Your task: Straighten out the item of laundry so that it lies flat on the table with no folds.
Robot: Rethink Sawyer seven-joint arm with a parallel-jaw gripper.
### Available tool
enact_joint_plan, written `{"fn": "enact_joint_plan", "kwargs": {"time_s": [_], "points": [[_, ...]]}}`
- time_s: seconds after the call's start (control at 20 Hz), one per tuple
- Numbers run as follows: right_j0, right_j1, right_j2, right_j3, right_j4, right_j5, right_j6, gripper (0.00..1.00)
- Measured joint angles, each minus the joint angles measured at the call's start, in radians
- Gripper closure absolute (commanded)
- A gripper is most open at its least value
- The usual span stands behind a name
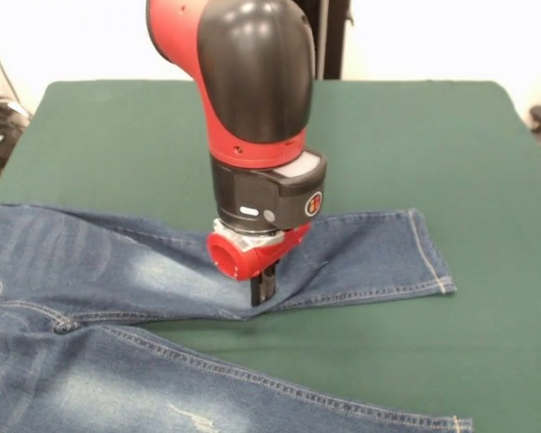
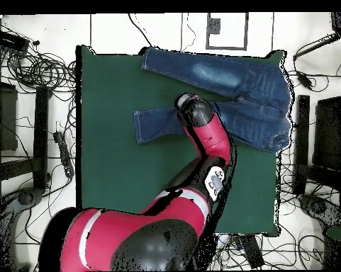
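While the red and black arm [image 1: 252, 90] reaches down from above, its end effector [image 1: 267, 284] presses its dark tip into the lower edge of one leg of the jeans [image 1: 117, 271], roughly midway along that leg. The tip appears as one narrow black block, closed, though whether it is pinching denim cannot be told. Cloth creases and dips slightly around the contact point, which suggests the arm is there to catch or drag the fabric and smooth it. That leg runs out to a hemmed cuff [image 1: 433, 257] lying flat. The other leg angles away from it, leaving a wedge of bare green surface [image 1: 433, 135] between them. From overhead, the jeans [image 2: 237, 92] sit along one side of the surface [image 2: 109, 142], the waist near a corner, with much green cloth uncovered. Some rumpling shows near the waist, so flattening looks unfinished.
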Motion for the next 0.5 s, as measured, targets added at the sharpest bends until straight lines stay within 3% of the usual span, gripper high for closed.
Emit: {"fn": "enact_joint_plan", "kwargs": {"time_s": [0.5], "points": [[-0.073,-0.046,0.085,0.017,-0.084,0.003,0.0,1.0]]}}
